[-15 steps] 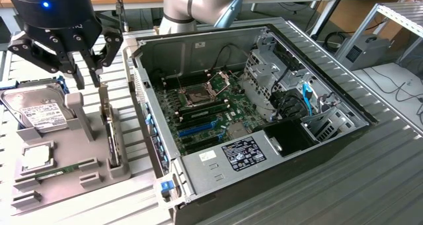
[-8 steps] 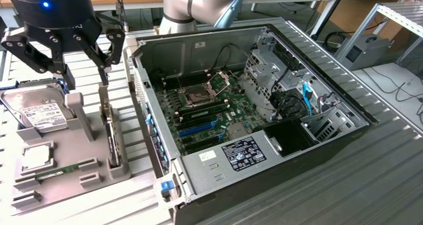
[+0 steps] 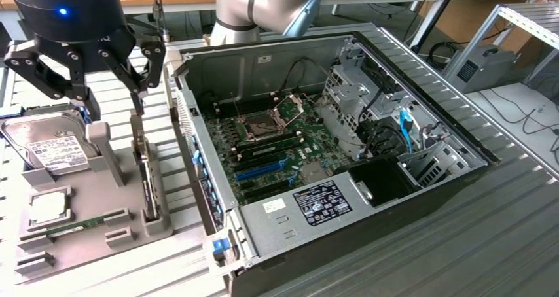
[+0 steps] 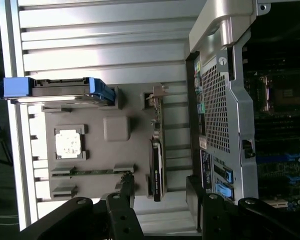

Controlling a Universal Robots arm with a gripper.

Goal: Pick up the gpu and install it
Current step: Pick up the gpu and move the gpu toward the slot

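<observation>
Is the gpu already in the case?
No, the gpu stands on edge in the gray holder, outside the case.

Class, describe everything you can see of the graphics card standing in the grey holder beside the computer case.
The thin graphics card, a green board with a black cooler face and a silver metal end bracket, stands on its long edge in a slot of the grey plastic parts holder, beside the open computer case, not yet installed. Only the holder appears to touch it. The black gripper hangs over one end, jaws open, one on each side.
</observation>
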